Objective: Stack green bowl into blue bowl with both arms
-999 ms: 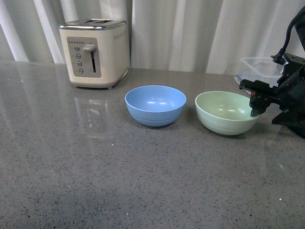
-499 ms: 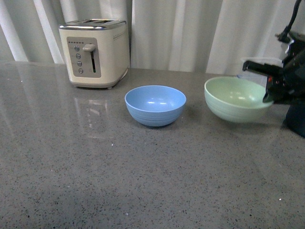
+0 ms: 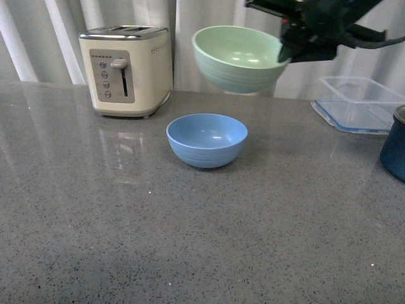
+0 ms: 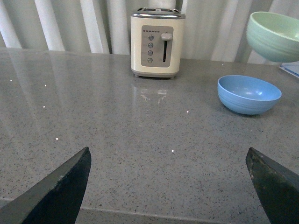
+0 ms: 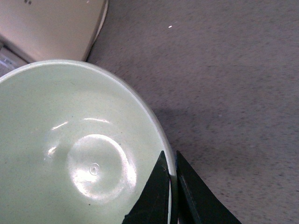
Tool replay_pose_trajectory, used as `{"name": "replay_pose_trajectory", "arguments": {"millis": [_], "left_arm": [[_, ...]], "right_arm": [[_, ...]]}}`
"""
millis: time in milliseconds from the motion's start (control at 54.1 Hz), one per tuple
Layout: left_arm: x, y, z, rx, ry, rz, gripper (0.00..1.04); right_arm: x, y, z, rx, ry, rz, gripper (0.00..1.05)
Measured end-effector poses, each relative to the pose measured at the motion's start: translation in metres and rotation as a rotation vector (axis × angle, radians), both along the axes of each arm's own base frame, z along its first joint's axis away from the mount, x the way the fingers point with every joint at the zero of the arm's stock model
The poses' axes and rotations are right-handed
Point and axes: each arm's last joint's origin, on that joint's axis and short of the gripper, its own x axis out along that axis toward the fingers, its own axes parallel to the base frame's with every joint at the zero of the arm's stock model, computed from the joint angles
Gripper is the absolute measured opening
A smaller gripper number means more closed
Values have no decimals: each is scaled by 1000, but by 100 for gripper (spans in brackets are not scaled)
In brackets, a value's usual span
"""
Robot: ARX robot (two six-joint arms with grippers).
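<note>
Polished, speckled stone table (image 3: 190, 240) mirrors the glossy cream toaster (image 3: 140, 69), chrome-topped; green bowl (image 3: 234, 60) and blue bowl (image 3: 207, 142) look smooth, shiny.

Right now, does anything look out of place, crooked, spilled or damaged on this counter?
Only the green bowl: it hangs tilted in the air, higher than the blue bowl, pinched at its rim by the right gripper. Nothing looks spilled or broken.
</note>
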Motion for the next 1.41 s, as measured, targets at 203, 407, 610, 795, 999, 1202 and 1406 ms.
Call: {"name": "replay_pose_trajectory", "arguments": {"millis": [203, 407, 610, 795, 999, 1202, 1406], "left_arm": [[0, 0, 0, 0, 0, 0, 98], [0, 0, 0, 0, 0, 0, 98], [0, 0, 0, 0, 0, 0, 98], [0, 0, 0, 0, 0, 0, 98], [0, 0, 0, 0, 0, 2, 98], [0, 0, 0, 0, 0, -1, 98], [0, 0, 0, 0, 0, 0, 98]], "right_arm": [[11, 33, -42, -86, 70, 32, 1], [19, 31, -56, -110, 94, 14, 5], [15, 21, -45, -43, 36, 24, 32], [-33, -13, 2, -53, -307, -49, 44], [-122, -75, 28, -133, -738, -232, 12], [-161, -99, -43, -202, -630, -195, 1], [-208, -119, -68, -202, -656, -196, 1]]}}
